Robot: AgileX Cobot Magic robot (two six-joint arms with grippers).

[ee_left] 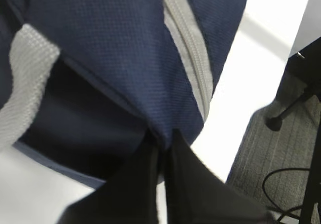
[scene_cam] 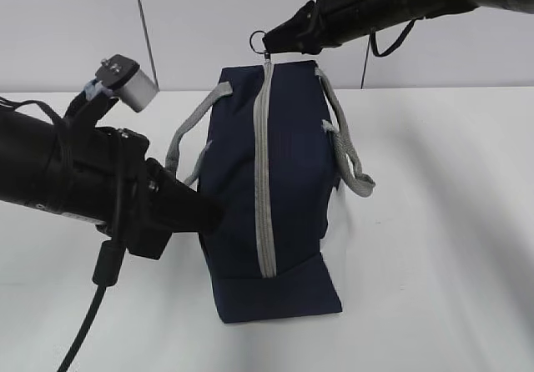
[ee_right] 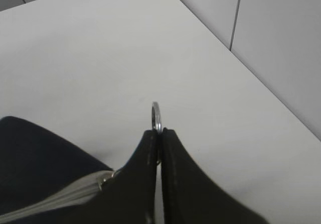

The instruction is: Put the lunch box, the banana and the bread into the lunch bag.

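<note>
White laminate table (scene_cam: 450, 222) carries the boxy navy-blue fabric lunch bag (scene_cam: 292, 163), standing mid-table with its grey zipper (scene_cam: 264, 180) running along the top, closed as far as can be seen. Its contents are hidden; no lunch box, banana or bread shows anywhere. The left gripper (ee_left: 161, 148) has its fingers pressed together on a fold of navy fabric at the bag's near end, apparently to steady it. The right gripper (ee_right: 159, 136) pinches the small metal ring pull (ee_right: 156, 116) at the far end, likely to work the zipper.

A white table (scene_cam: 450, 222) backed by pale wall panels (scene_cam: 75, 22) — beyond its edge, grey carpet (ee_left: 261, 163) and perhaps a stand's foot (ee_left: 275, 123).
</note>
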